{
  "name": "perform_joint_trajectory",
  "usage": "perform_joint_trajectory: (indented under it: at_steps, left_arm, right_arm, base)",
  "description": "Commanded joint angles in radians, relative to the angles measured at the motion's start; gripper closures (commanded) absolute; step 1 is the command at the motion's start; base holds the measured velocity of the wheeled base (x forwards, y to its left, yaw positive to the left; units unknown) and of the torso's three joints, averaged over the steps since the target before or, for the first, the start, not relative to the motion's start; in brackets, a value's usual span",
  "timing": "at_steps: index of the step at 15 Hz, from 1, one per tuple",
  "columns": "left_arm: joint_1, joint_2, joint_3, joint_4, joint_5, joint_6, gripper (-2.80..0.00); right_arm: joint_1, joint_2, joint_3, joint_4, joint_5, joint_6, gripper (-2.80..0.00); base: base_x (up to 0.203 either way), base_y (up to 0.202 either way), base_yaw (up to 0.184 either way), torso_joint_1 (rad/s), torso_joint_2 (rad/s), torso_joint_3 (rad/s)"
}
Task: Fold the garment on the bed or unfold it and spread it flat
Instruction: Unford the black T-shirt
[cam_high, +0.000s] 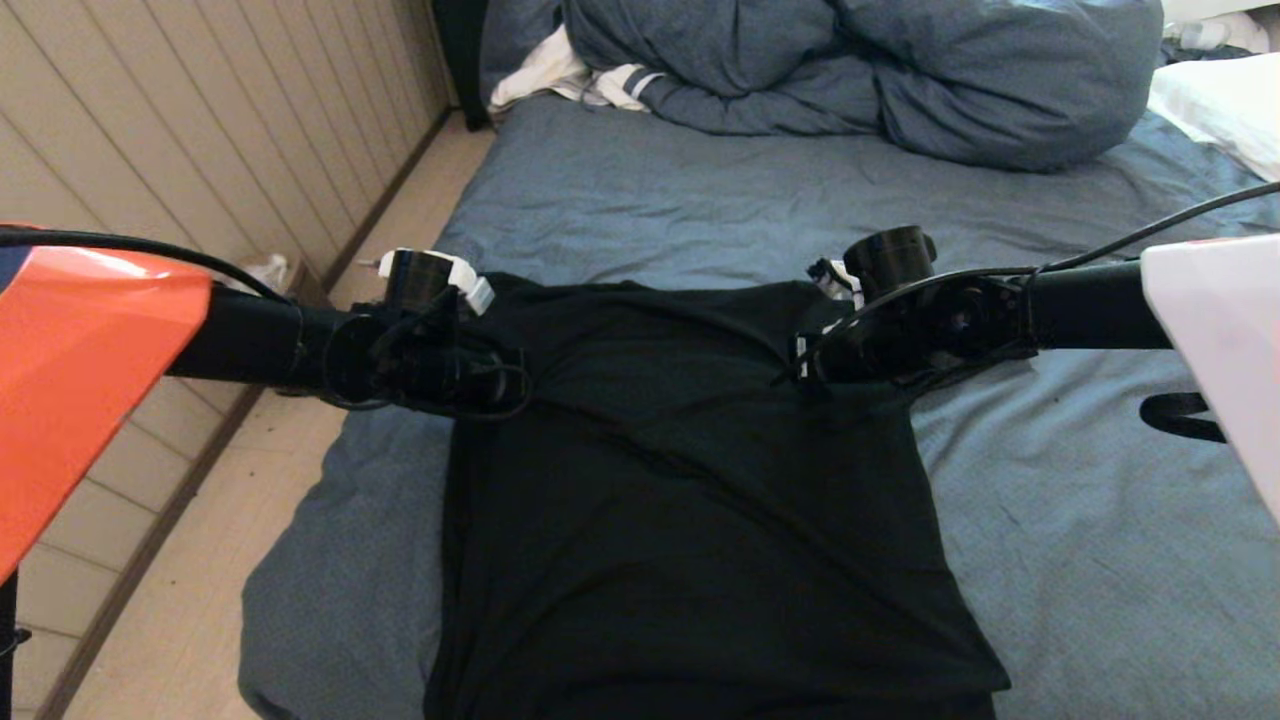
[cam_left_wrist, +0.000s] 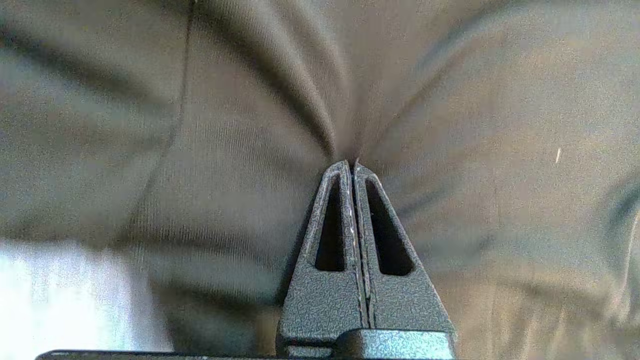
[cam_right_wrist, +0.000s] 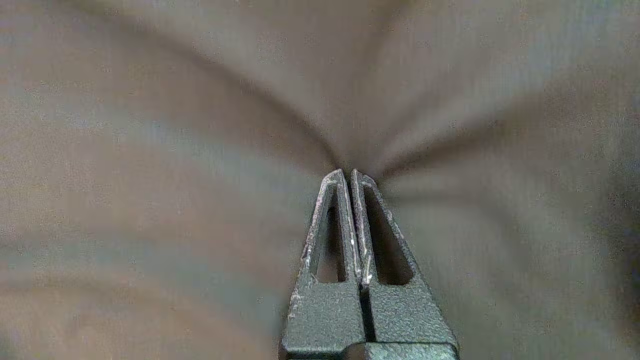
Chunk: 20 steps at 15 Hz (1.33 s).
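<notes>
The black garment (cam_high: 690, 480) lies spread on the bed, pinched in the closed jaws of left gripper (cam_left_wrist: 353, 167) and right gripper (cam_right_wrist: 347, 175).

One black T-shirt (cam_high: 690, 480) lies on one bed (cam_high: 640, 190). Two grippers, left (cam_left_wrist: 353, 167) and right (cam_right_wrist: 347, 175), each pinch it. One duvet (cam_high: 860, 70), one pillow (cam_high: 1225, 100), one white cloth (cam_high: 560, 75).

Garment (cam_high: 680, 480) plain black; bed (cam_high: 1080, 520) sheet slate-blue; duvet (cam_high: 900, 70) matching blue.
</notes>
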Motion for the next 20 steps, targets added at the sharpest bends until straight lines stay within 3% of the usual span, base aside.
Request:
perform_joint_trajectory:
  at_steps: [1,3,8,12,16,20]
  left_arm:
    - [-0.001,-0.056,0.062,0.0,-0.009,-0.002,0.0]
    - [-0.003,-0.097,0.122,-0.005,-0.044,-0.001,0.0]
    - [-0.003,-0.131,0.118,-0.007,-0.049,-0.008,0.0]
    - [0.017,-0.198,0.089,-0.008,-0.038,-0.012,0.0]
    - [0.098,-0.185,0.011,-0.007,-0.035,-0.052,0.0]
    - [0.145,-0.204,0.033,0.009,-0.034,-0.076,0.0]
  right_arm:
    - [-0.004,-0.033,0.061,0.008,0.001,-0.009,0.0]
    - [-0.006,-0.054,0.101,0.004,0.002,-0.021,0.0]
    - [-0.006,-0.073,0.059,0.001,0.002,-0.007,0.0]
    - [-0.011,-0.095,-0.026,-0.024,0.003,0.068,0.0]
    - [-0.057,-0.107,-0.028,-0.094,-0.004,0.069,0.0]
    - [-0.069,-0.15,0.037,-0.089,-0.001,0.074,0.0]
  base:
    - [0.0,0.0,0.0,0.0,0.0,0.0]
    - [0.0,0.0,0.0,0.0,0.0,0.0]
    - [0.0,0.0,0.0,0.0,0.0,0.0]
    - [0.0,0.0,0.0,0.0,0.0,0.0]
    - [0.0,0.0,0.0,0.0,0.0,0.0]
    - [0.0,0.0,0.0,0.0,0.0,0.0]
